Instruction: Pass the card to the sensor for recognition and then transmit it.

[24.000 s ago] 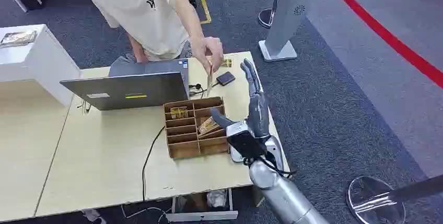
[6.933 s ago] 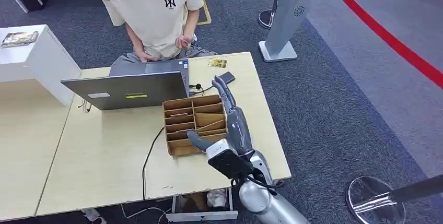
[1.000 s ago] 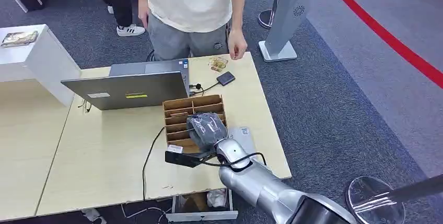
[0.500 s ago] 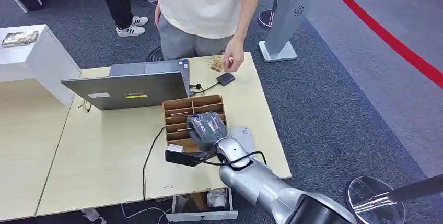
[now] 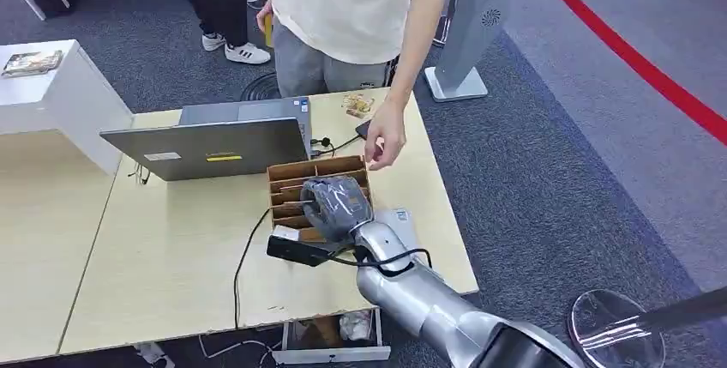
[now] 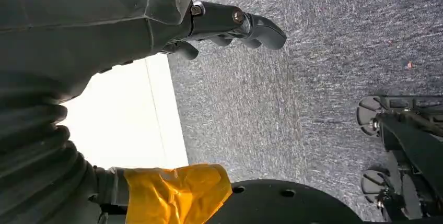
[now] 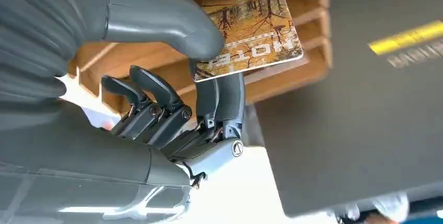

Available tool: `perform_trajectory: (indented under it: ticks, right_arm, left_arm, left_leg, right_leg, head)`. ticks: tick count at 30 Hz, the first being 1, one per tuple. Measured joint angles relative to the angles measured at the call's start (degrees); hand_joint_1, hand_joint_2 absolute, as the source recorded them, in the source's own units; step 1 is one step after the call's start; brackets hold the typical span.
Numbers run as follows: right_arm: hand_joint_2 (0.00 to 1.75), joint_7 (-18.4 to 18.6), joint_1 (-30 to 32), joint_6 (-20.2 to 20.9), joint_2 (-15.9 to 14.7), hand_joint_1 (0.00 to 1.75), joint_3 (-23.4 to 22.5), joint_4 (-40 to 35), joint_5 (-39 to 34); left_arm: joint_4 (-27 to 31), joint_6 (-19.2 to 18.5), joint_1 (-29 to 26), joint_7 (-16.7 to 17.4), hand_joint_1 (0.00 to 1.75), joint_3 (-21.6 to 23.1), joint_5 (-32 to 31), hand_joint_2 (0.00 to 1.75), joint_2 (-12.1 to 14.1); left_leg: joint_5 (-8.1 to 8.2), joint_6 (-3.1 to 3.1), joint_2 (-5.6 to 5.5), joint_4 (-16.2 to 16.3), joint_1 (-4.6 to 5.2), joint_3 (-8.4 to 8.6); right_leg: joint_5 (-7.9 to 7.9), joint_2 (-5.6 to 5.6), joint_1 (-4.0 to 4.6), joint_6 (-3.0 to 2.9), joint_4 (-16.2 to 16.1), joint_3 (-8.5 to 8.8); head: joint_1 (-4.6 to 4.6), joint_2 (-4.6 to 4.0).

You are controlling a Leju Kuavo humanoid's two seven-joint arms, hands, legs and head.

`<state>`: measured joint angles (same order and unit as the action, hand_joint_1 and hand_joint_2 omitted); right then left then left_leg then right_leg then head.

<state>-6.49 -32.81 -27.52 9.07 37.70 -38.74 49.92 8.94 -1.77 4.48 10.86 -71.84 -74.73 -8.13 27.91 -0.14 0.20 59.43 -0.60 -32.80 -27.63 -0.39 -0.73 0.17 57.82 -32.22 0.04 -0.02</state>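
Observation:
My right hand (image 5: 336, 207) hovers over the wooden divided box (image 5: 291, 175) on the table. In the right wrist view its thumb and fingers (image 7: 222, 96) pinch a card (image 7: 251, 28) printed with an autumn forest and the word HOTEL, just above the box's slots. The small black sensor (image 5: 361, 130) lies beyond the box, partly hidden under a person's hand (image 5: 383, 138). My left hand (image 6: 224, 25) hangs over grey carpet, its fingers loosely apart and holding nothing.
An open laptop (image 5: 210, 147) stands left of the box, with a cable (image 5: 244, 256) running to the table's near edge. Loose cards (image 5: 357, 105) lie at the far edge. A person (image 5: 360, 8) stands behind the table; a white cabinet (image 5: 51, 93) is at left.
The person's hand has come down from the table's far edge to above the sensor, close to the box. My right hand has come down over the box and closed on the card.

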Motion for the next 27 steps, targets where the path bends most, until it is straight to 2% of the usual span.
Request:
perform_trajectory:
  ticks: [6,17,27]
  right_arm:
    - [1.75,-1.0,3.1,1.9,-0.7,1.75,-1.5,-9.3,-3.2]
    - [1.75,-3.6,7.2,8.9,-3.5,1.75,-5.0,-23.9,-13.3]
    - [1.75,-3.9,8.9,9.4,-4.7,1.75,-7.0,-30.2,-15.5]
  left_arm:
    - [0.0,0.1,-0.1,0.0,0.0,0.0,0.7,1.75,0.0]
    - [0.0,0.4,-0.1,-0.1,0.0,0.0,1.2,1.75,-0.1]
    - [0.0,0.7,-0.1,-0.3,0.0,0.0,1.4,1.75,-0.4]
  left_leg:
    - [0.0,0.0,0.0,0.0,0.0,-0.01]
    - [0.0,0.0,0.0,0.0,0.01,-0.01]
    - [0.0,0.0,0.0,0.0,0.0,-0.01]
  right_leg:
    - [0.0,0.0,0.0,0.0,0.0,-0.02]
    - [0.0,0.0,-0.01,0.0,0.0,-0.02]
    - [0.0,0.0,0.0,0.0,0.0,-0.02]
  head:
    - [0.0,0.0]
    - [0.0,0.0]
    - [0.0,0.0]
